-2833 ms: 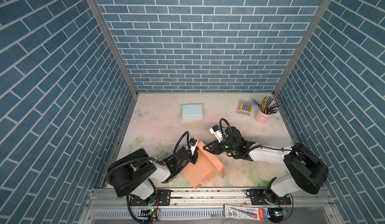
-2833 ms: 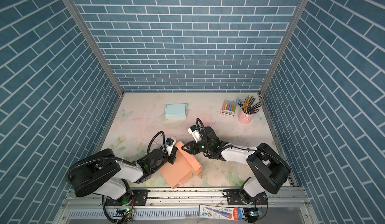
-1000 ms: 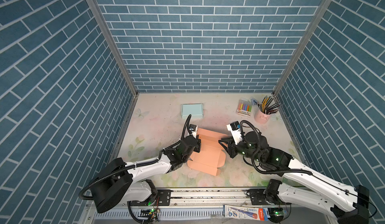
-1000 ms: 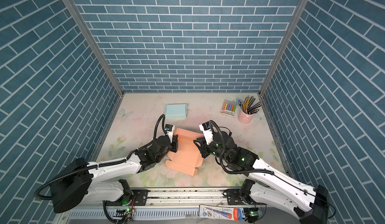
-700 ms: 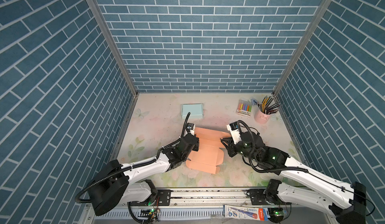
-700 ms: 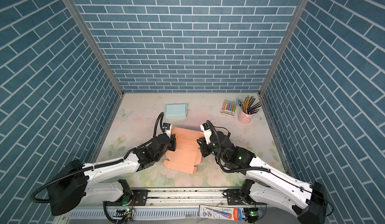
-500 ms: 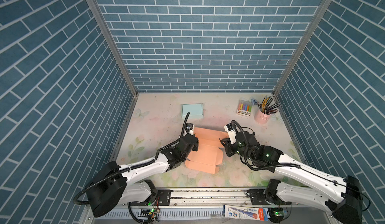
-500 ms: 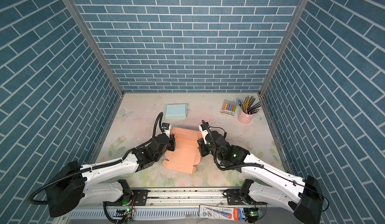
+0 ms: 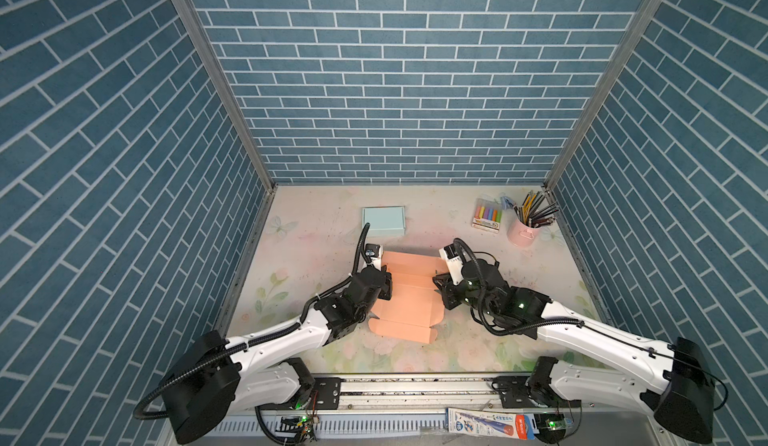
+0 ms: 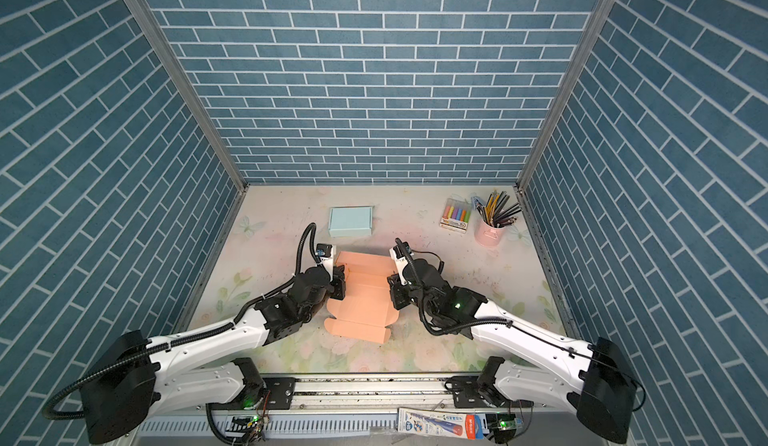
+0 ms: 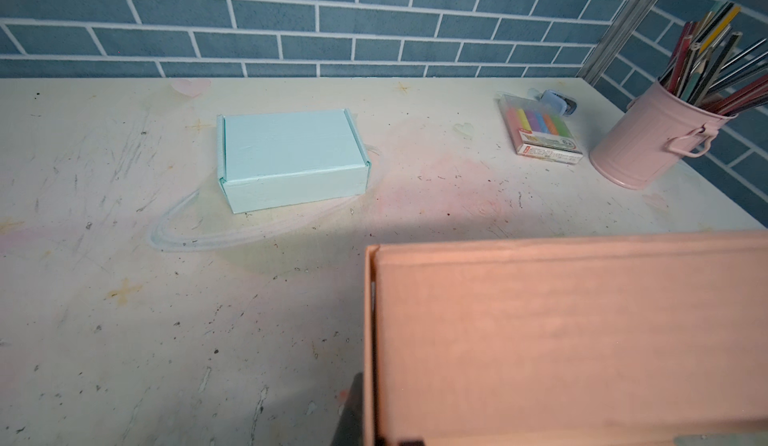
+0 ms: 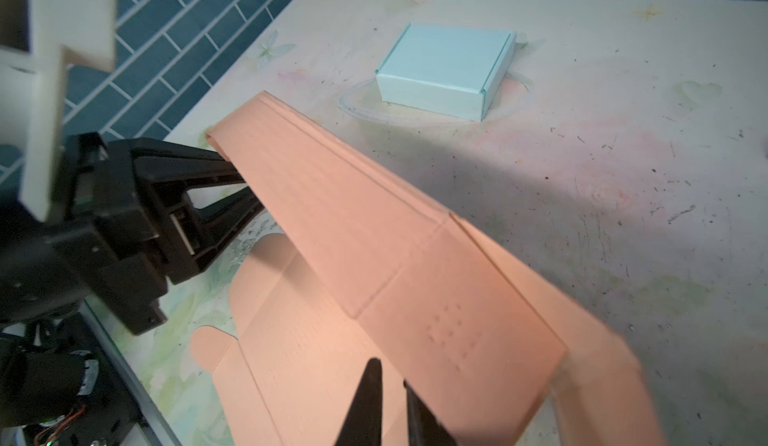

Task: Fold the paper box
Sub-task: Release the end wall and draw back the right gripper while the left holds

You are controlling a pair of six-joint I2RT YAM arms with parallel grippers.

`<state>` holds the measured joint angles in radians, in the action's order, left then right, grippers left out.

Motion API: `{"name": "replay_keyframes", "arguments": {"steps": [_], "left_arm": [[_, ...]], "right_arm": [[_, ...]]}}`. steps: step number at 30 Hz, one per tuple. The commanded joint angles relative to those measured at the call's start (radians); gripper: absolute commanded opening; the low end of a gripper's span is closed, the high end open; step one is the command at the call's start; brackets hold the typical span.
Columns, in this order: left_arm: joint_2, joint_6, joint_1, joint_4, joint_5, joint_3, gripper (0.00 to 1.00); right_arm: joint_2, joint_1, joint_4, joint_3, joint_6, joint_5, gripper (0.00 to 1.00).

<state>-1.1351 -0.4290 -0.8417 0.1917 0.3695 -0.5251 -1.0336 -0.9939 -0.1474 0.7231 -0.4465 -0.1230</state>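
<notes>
Standing by the rig here. The paper box (image 9: pixel 409 298) isn't much of a box, it's a peach cardboard sheet lying opened out in the middle of the counter (image 9: pixel 316 232), right between the two arms. Both top views show the near part flat on the counter with little tabs sticking out at the corners. From the right wrist camera, the far panel is raised off the counter at a slant.

The left tool (image 9: pixel 387 289) is at the sheet's left edge, and in the right wrist view it's clamped tight on the edge of that raised panel (image 12: pixel 239 174). The left wrist camera mostly sees peach card filling its lower corner (image 11: pixel 561 340).

The right tool (image 9: pixel 438 290) sits at the sheet's right edge. Its fingers (image 12: pixel 368 398) are close together with just a sliver between them, hanging over the card, but I honestly can't tell if they've got any card pinched.

Further back on the counter there's a finished light blue box (image 9: pixel 383 221), well apart from the sheet. In the far right corner there's a pack of coloured markers (image 9: pixel 487 215) just beside a pink cup (image 9: pixel 523 232) stuffed with pencils.
</notes>
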Motion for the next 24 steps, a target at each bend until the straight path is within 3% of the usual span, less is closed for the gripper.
{"name": "replay_keyframes", "arguments": {"steps": [1,7,24], "left_arm": [[0.044,-0.027,0.027,-0.007,-0.024,0.023,0.09],[0.089,-0.023,0.031,-0.022,-0.020,0.036,0.09],[0.083,-0.018,0.031,-0.026,-0.013,0.055,0.09]], "right_arm": [[0.120,-0.005,0.088,-0.085,0.000,-0.018,0.15],[0.207,0.031,0.044,-0.124,-0.021,-0.064,0.14],[0.010,0.058,0.057,0.039,0.023,-0.064,0.10]]}}
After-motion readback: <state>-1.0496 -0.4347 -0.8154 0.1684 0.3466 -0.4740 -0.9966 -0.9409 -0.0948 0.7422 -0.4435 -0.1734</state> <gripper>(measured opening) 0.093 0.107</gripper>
